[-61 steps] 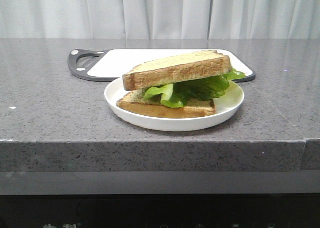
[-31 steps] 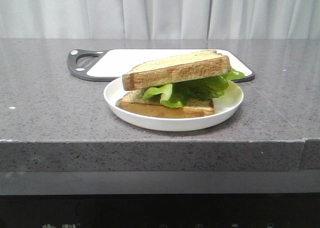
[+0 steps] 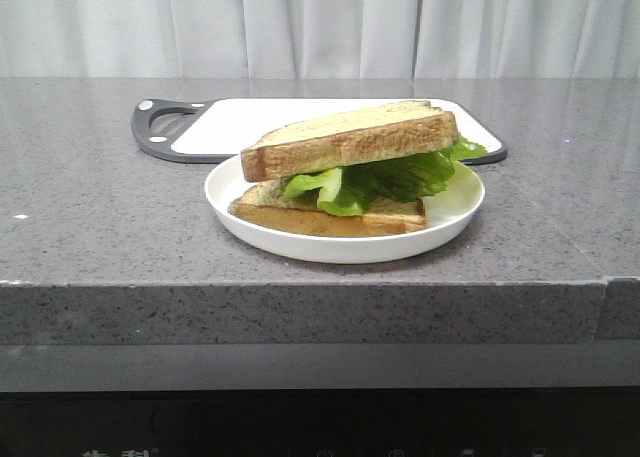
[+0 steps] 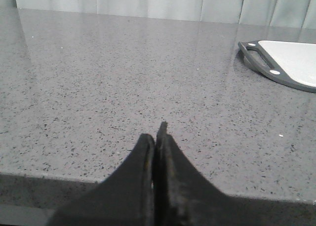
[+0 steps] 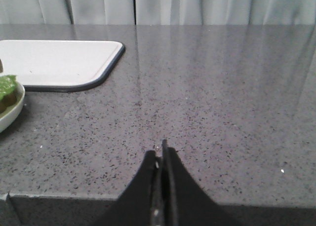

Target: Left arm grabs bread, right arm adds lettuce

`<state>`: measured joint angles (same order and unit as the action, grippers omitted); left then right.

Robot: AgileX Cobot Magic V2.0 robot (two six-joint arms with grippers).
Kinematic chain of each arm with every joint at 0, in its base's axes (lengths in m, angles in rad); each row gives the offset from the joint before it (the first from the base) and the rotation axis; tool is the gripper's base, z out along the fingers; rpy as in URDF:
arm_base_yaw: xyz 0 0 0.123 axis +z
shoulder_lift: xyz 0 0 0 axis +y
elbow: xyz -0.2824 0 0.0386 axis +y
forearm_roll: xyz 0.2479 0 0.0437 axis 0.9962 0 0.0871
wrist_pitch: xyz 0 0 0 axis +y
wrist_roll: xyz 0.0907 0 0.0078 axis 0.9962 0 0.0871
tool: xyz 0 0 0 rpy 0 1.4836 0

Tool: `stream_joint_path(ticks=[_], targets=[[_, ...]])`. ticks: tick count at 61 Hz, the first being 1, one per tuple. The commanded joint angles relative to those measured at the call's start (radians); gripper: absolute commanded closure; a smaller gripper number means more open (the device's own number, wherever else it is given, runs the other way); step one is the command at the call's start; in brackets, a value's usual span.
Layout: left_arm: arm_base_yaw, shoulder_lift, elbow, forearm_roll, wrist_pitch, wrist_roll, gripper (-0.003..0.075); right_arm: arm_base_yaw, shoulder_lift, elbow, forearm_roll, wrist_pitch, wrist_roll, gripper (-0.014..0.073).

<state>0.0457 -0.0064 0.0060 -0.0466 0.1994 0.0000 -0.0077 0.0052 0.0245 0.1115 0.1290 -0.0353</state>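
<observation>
**Sandwich built, both tools withdrawn**

The bread [image 3: 350, 139] lies tilted on the lettuce [image 3: 385, 177], which rests on a lower slice [image 3: 330, 217] in the plate [image 3: 455, 222], just in front of the board [image 3: 250, 122]. Over the last second nothing on the plate changed; only the framing drifted slightly. Left tool [image 4: 157, 137] and right tool [image 5: 160, 154] are pressed together, empty, over bare tabletop [image 3: 90, 197]. The task looks finished.

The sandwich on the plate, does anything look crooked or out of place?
The top bread slice sits tilted, its right end propped higher by the lettuce, which spills past the right edge. Nothing has fallen off the plate.
</observation>
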Motion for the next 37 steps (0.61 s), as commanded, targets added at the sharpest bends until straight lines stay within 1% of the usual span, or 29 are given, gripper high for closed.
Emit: stream_joint_path(ticks=[1, 13, 37], targets=[[0.001, -0.018, 0.005, -0.01, -0.085, -0.009, 0.0739, -0.006, -0.026, -0.002, -0.01, -0.057, 0.0, 0.0652], [0.001, -0.016, 0.005, -0.01, -0.085, -0.009, 0.0739, -0.006, -0.034, -0.002, -0.01, -0.033, 0.0, 0.0652], [0.001, -0.016, 0.005, -0.01, -0.085, -0.009, 0.0739, -0.006, -0.034, -0.002, -0.01, -0.033, 0.0, 0.0652]])
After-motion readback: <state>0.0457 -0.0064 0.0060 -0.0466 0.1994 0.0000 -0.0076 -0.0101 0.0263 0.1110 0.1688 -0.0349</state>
